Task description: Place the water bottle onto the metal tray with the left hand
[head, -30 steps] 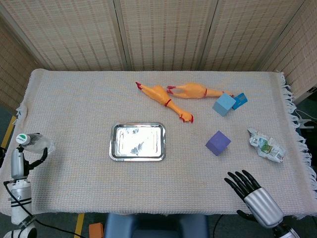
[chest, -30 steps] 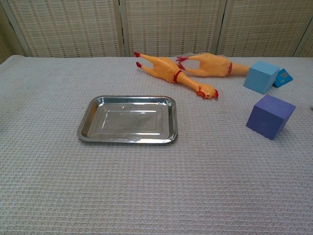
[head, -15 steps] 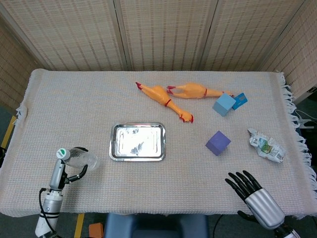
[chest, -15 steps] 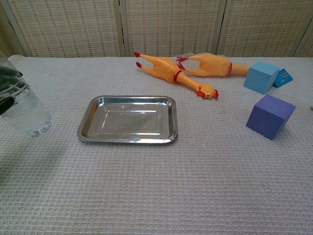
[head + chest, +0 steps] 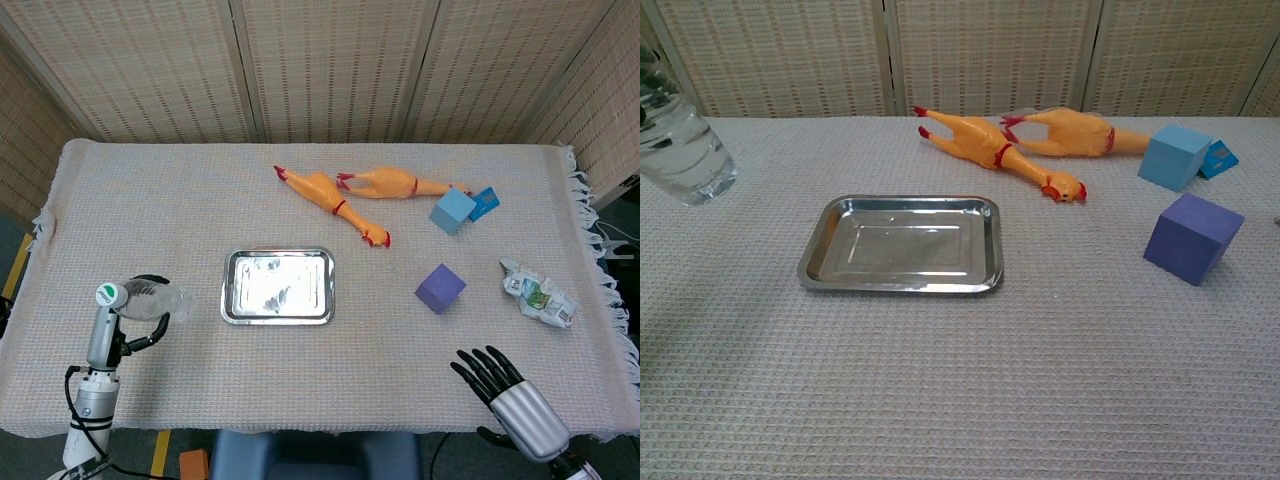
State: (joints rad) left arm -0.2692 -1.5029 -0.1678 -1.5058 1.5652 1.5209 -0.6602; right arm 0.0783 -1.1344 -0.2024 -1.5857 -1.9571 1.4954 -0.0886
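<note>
A clear water bottle [image 5: 150, 299] with a green-and-white cap is gripped by my left hand [image 5: 141, 331], whose dark fingers wrap around it. It hangs tilted above the cloth, just left of the metal tray [image 5: 227, 290]. In the chest view the bottle's lower half [image 5: 682, 150] shows at the top left, off the table and left of the tray [image 5: 812, 262], which has nothing in it. My right hand [image 5: 500, 385] hovers open above the table's front right edge, fingers spread, holding nothing.
Two rubber chickens [image 5: 340, 200] lie behind the tray. A light blue block [image 5: 452, 210] and a purple block [image 5: 440, 288] sit to the right, with a crumpled wrapper [image 5: 538, 294] near the right edge. A woven cloth [image 5: 150, 200] covers the table.
My left hand carried the bottle from the table's left edge toward the tray, then lifted it higher and slightly back left. The right hand has barely moved.
</note>
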